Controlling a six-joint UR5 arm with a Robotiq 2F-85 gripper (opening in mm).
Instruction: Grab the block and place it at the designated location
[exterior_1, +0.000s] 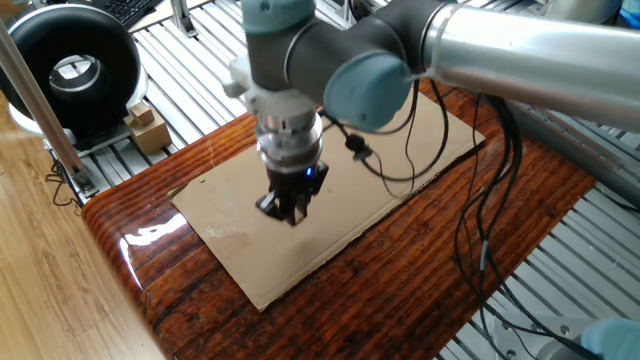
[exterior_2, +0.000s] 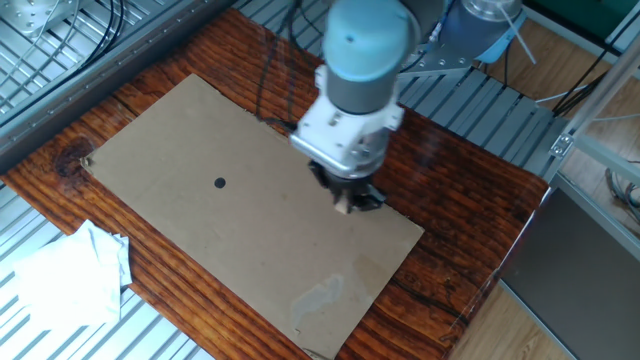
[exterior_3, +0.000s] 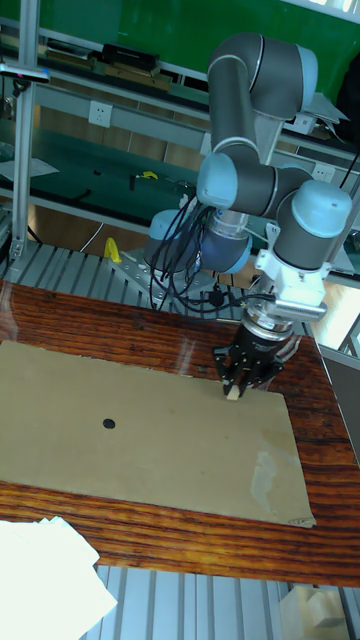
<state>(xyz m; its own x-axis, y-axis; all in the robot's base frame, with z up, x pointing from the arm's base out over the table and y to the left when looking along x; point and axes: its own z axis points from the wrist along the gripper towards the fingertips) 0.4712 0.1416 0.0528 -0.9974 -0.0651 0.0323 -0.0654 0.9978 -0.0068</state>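
Note:
The block (exterior_2: 343, 206), a tiny pale tan cube, is pinched between the fingertips of my gripper (exterior_2: 346, 199), just above the cardboard sheet (exterior_2: 200, 215). In the tall fixed view the block (exterior_3: 233, 394) peeks out below the gripper (exterior_3: 238, 384) near the sheet's far right part. The designated location, a small dark dot (exterior_2: 220, 182), lies well to the left on the sheet; the tall fixed view shows this dot (exterior_3: 108, 423) too. In one fixed view the gripper (exterior_1: 289, 211) hangs over the sheet's middle, and the block and dot are hidden.
The cardboard sheet (exterior_1: 235, 235) lies on a glossy wooden table (exterior_1: 400, 280). A crumpled white cloth (exterior_2: 62, 275) sits at the table's corner. Small cardboard boxes (exterior_1: 146, 125) and a black round device (exterior_1: 70, 65) stand off the table. Black cables (exterior_1: 480, 230) hang from the arm.

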